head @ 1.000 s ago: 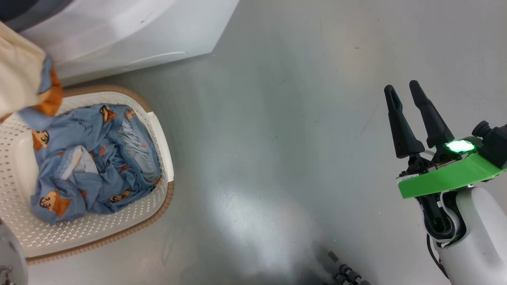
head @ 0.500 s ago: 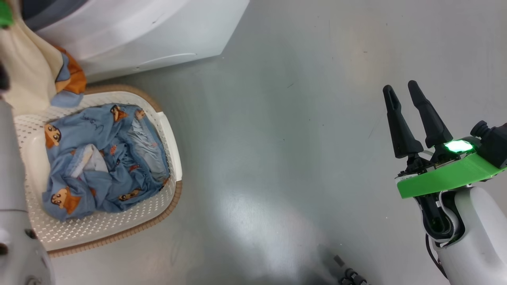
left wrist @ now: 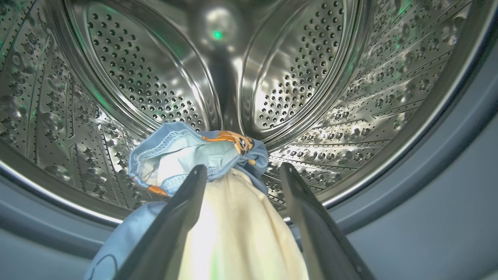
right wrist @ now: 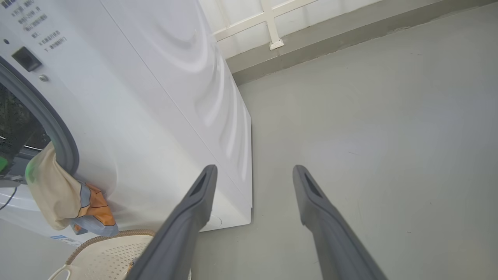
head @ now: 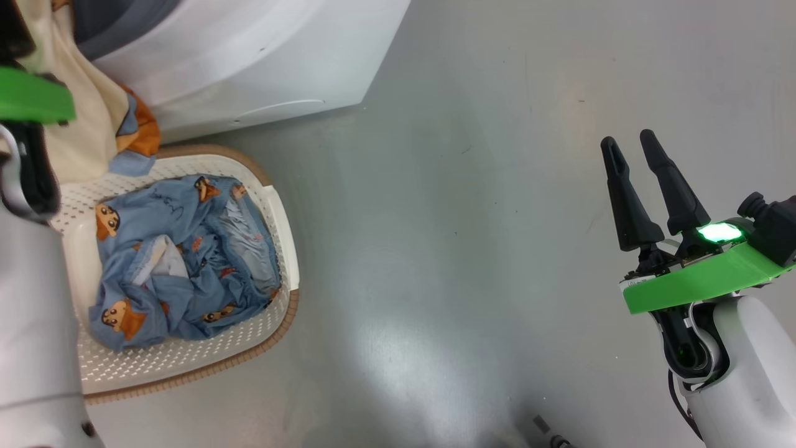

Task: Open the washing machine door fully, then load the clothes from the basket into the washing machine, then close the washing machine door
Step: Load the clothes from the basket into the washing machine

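Left gripper (left wrist: 242,167) wide apart, astride garment (left wrist: 233,225) draped over washing machine (left wrist: 447,175) rim, lower middle of frame; drum (left wrist: 155,77) straight ahead. Right gripper (head: 628,138) wide too, far right, well apart from basket (head: 283,236).

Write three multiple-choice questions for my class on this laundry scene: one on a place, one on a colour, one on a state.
1. Where does the basket stand?
A. on the floor in front of the washing machine
B. on top of the machine
C. inside the machine

2. What colour is the basket's outer rim?
A. green
B. brown
C. black

3. How is the right end effector?
A. shut on a garment
B. shut on a basket handle
C. open, holding nothing

Key:
1 A, the head view shows it on the grey floor below the white casing.
2 B, a brown woven band runs round its edge.
3 C, its jaws stand apart over the floor.
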Robot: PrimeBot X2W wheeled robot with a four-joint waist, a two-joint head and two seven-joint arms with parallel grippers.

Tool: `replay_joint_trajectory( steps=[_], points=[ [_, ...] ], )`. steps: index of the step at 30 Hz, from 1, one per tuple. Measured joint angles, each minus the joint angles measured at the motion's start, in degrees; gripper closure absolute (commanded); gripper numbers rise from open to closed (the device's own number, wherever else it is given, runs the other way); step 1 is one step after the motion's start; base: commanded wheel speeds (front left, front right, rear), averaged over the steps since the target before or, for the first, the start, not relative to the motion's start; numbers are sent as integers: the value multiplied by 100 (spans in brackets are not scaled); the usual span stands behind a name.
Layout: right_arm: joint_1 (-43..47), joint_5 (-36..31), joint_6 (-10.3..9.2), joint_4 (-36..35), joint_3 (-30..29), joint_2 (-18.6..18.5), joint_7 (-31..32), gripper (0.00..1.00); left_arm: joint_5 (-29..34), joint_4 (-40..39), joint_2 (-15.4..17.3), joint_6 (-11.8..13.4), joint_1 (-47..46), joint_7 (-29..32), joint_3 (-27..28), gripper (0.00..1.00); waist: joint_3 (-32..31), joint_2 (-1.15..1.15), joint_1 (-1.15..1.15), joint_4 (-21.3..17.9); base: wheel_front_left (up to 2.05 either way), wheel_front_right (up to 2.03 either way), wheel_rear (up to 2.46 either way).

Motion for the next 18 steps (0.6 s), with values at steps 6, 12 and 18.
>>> replay_joint_trajectory(
  steps=[6, 12, 18],
  points=[
    [36, 0, 0, -3, -14, -5, 0, 0, 0, -893, -171, -49, 810, 0, -7, 0, -92, 0, 0, 94, 0, 0, 0],
    [46, 0, 0, -23, -22, -12, 0, 0, -56, -1585, -230, -99, 1547, 0, -30, 0, -149, 0, 0, 175, 0, 0, 0],
    [47, 0, 0, -26, -70, -46, 0, 0, -162, -2481, -382, -143, 2390, 0, -78, 0, -168, 0, 0, 264, 0, 0, 0]
  ],
)
